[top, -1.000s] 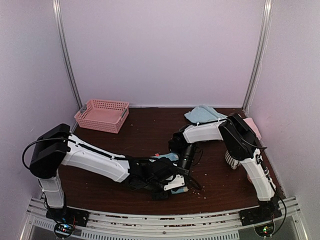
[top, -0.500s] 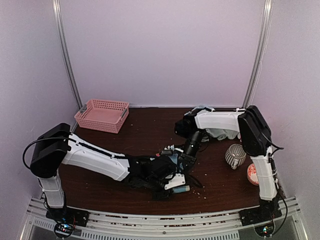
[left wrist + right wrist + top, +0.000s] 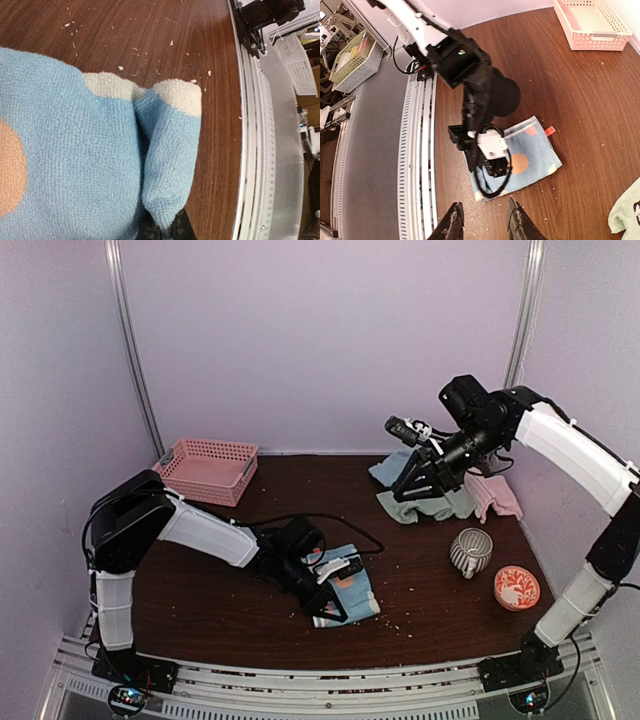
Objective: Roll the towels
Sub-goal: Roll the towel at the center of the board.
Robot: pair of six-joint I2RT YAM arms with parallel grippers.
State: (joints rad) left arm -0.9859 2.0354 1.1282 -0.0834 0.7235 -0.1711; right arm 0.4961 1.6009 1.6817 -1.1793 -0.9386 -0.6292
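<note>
Lower centre of the top view: the spotted blue towel (image 3: 352, 602) lies mostly flat on the table (image 3: 450, 625). My left gripper (image 3: 162, 229) has just clamped a folded-up corner of it, jaws pressed together with cloth pinched between. My right gripper (image 3: 484, 224) has let go and pulled away to the upper right, fingers spread and empty, above the green towel (image 3: 425, 508), plain blue towel (image 3: 388, 468) and pink towel (image 3: 497, 495). My read: the roll start is on the left arm alone; the other three aren't rolled yet.
</note>
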